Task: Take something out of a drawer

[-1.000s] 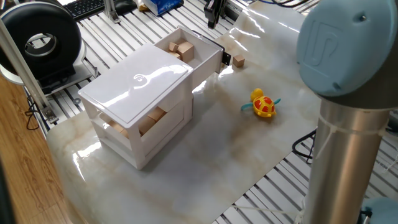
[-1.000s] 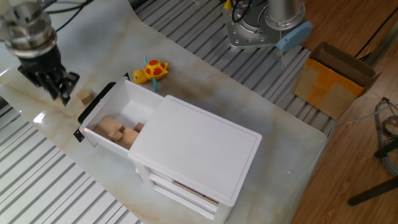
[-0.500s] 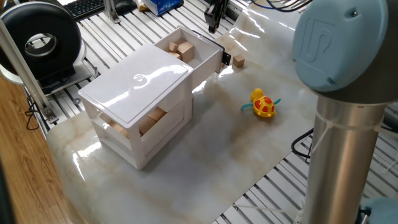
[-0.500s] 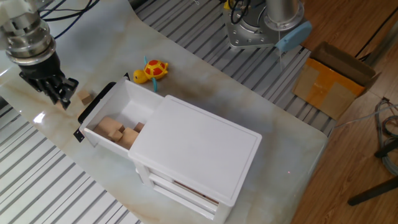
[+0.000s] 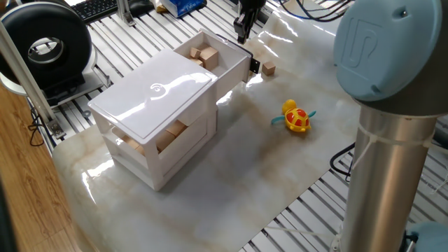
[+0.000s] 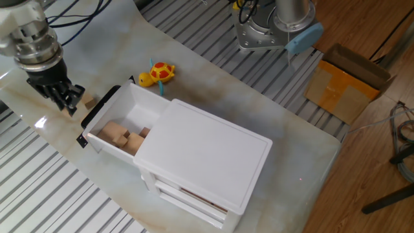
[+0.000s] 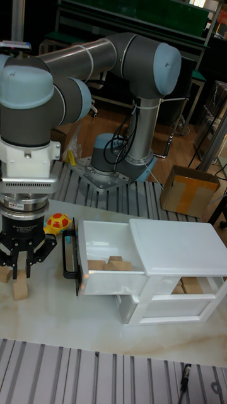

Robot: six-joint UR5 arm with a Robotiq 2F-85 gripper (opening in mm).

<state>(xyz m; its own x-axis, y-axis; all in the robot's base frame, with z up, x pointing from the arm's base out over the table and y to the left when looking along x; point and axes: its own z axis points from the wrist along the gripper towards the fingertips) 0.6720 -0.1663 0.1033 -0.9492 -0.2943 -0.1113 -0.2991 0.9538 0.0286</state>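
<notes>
Here the drawer (image 6: pixel 123 123), the top tier of the white three-tier box (image 6: pixel 200 162), is standing pulled out toward the gripper (image 6: pixel 63 100), with wooden blocks (image 6: pixel 118 134) lying loose inside it. One further wooden block (image 6: pixel 88 101) is resting on the marble tabletop (image 6: pixel 213 84) just beside the drawer's black front, outside the box. The gripper is hanging above the table next to that block; in the tall fixed view its fingers (image 7: pixel 23 268) are pointing down with another wooden block held between them, and the first block (image 7: pixel 21 290) is sitting on the table, apart from the fingertips. A yellow and red toy turtle (image 5: pixel 297 117) is lying on the table close to the drawer front, playing no part in the step.

Judging from this layout, the removal itself appears done: one block is lying outside the drawer, and the arm is occupying the space above the place where it sits. The step in hand therefore looks like the lowering and release phase. The next move is calling for a clean lowering of the held block to the table, keeping the fingers clear of the other block and of the drawer's protruding black knob (image 7: pixel 66 255), so that nothing is nudged back or knocked over.
</notes>
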